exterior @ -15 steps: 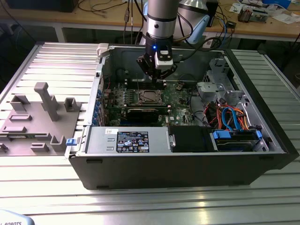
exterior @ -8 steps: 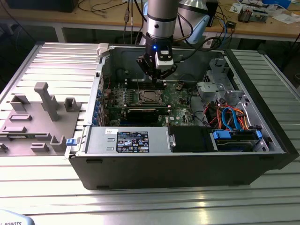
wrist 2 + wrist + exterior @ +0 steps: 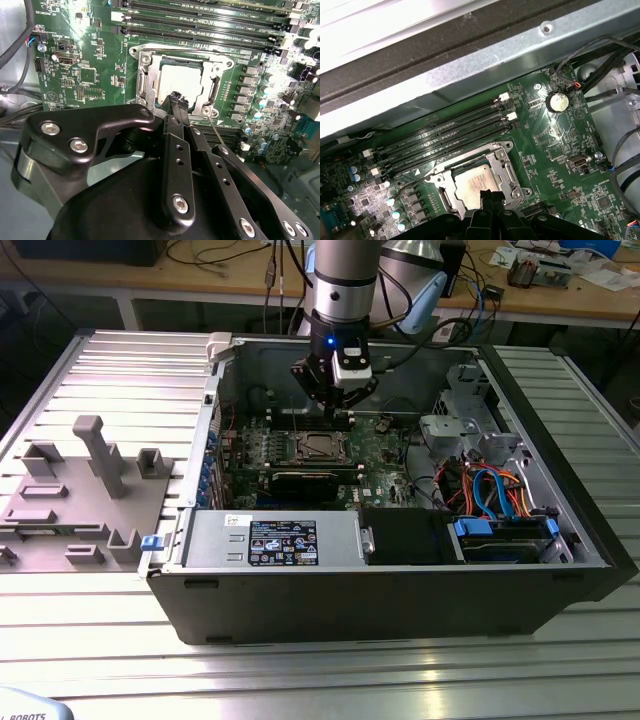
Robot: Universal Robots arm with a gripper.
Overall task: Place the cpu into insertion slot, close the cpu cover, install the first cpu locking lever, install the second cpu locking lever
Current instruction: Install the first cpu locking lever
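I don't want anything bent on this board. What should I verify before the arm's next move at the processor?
1. Small silvery-grey square chip lies flat inside the frame window: ok.
2. Silver-grey metal frame cover is down around the chip: ok.
3. Thin wire locking lever is latched: cannot tell.
4. Black gripper is at the cover's edge, over the chip's rim: ok.
5. Long black memory slots are apart from the gripper: ok.
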